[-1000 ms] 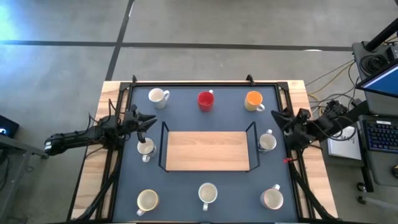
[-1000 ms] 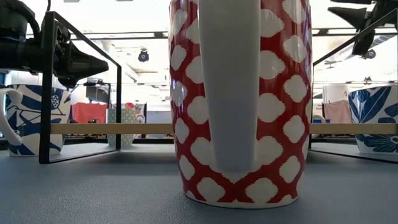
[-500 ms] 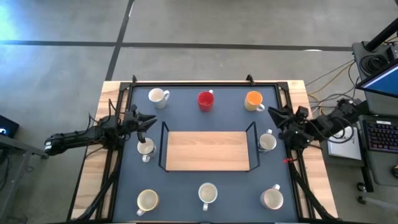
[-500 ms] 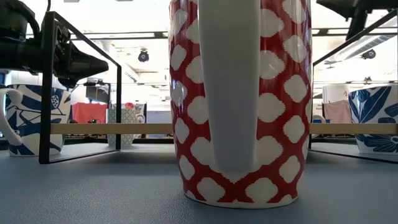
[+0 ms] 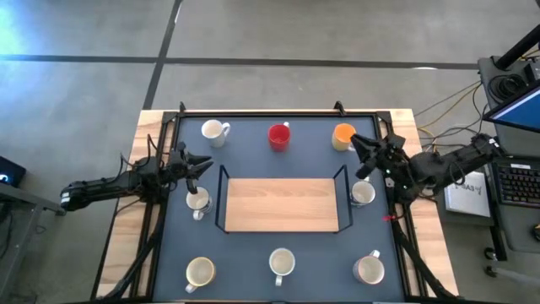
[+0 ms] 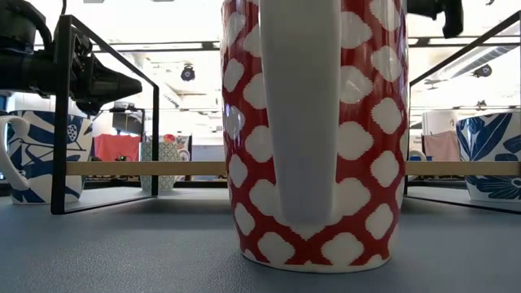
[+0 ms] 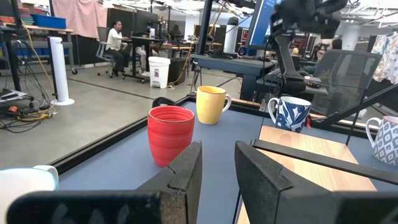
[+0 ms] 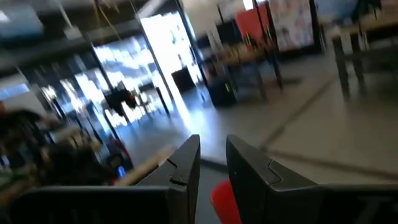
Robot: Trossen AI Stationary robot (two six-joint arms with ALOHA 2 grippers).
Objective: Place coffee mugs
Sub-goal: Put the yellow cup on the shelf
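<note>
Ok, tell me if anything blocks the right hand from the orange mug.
Nothing visible does. In the high view the right hand sits just beside the orange mug, with only bare mat between them; the rack post stands off to the side.

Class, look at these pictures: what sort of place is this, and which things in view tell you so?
Most likely a robotics lab or open workshop. A bare concrete floor surrounds the table, a computer station with a keyboard and trailing cables stands beside it, and the left wrist view shows workbenches with a seated person in the room beyond.
</note>
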